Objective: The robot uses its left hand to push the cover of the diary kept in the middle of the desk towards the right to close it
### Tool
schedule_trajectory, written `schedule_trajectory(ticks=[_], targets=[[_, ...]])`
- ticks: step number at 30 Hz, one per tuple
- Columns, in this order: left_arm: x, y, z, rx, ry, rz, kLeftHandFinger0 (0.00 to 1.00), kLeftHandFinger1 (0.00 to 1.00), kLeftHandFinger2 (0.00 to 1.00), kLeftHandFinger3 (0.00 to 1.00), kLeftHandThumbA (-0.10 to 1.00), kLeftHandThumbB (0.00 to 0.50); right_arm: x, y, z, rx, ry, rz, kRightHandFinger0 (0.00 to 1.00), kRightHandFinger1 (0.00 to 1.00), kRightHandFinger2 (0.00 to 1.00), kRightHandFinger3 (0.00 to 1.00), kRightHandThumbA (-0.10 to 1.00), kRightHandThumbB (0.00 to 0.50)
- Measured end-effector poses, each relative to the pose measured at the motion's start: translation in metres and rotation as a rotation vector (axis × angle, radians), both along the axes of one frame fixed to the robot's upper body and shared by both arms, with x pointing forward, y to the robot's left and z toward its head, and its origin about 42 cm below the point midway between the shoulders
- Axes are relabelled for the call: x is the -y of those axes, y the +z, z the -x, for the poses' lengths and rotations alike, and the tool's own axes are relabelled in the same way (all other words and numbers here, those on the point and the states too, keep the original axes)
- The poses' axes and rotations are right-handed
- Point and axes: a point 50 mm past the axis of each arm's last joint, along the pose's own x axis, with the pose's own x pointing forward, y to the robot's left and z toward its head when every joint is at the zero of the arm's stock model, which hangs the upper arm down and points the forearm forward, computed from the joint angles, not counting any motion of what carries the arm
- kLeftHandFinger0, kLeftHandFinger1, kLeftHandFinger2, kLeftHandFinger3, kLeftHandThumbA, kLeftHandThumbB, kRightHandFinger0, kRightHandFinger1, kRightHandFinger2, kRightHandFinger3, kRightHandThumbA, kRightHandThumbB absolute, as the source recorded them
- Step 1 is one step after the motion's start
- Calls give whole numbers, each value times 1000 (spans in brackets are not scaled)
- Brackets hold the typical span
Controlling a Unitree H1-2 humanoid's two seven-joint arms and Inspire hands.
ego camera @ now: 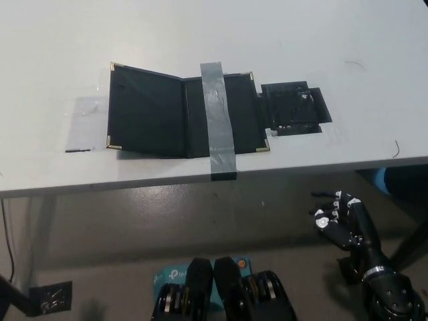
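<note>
A black diary [184, 115] with gold corner caps lies open in the middle of the white desk [200, 33]. Its left cover [144, 110] is spread flat to the left. A strip of grey tape [218, 120] runs across the right half and over the desk's front edge. My black right hand [340, 217] hangs below the desk at the lower right, fingers half curled and holding nothing. My left hand is out of the picture.
A black flap or patch [294, 108] lies on the desk just right of the diary. Clear tape marks [87, 114] sit left of the diary. The desk's front edge [134, 184] runs across the picture; floor shows below it.
</note>
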Motion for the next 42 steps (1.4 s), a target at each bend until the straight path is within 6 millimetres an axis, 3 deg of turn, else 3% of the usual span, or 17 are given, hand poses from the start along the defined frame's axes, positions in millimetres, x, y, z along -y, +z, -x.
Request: schedule_trajectory(ticks=[6,12,16,20,23,28,32,38,42], targets=[[17,66,-18,192,-116,-11,1000,1000,1000,1000,1000,222,0,-1,0,-15,-4,4,258,299,403,598,361,60],[32,121,-44,346,-237,-3,1000,1000,1000,1000,1000,281,1,-2,0,-24,-6,9,263,307,413,631,352,40],[45,161,-71,426,-341,11,1000,1000,1000,1000,1000,281,2,-2,0,-29,-7,12,254,302,408,621,364,62],[59,180,-100,432,-431,81,1000,1000,1000,1000,1000,267,2,1,-3,-26,-7,15,263,306,408,607,374,63],[65,174,-120,371,-467,139,1000,1000,1000,1000,1000,265,2,5,-6,-20,-8,21,254,304,408,586,374,60],[68,136,-151,208,-465,231,1000,1000,1000,1000,1000,268,6,8,-9,-12,-10,37,261,300,403,585,380,63],[70,108,-166,109,-449,271,1000,1000,1000,1000,1000,243,7,8,-9,-16,-12,46,273,312,419,605,384,58],[73,61,-182,-47,-421,294,1000,1000,1000,1000,1000,249,7,8,-9,-18,-13,50,288,334,438,608,372,57],[71,50,-185,-90,-406,271,1000,1000,1000,1000,1000,243,7,9,-9,-15,-14,54,286,325,431,595,366,54]])
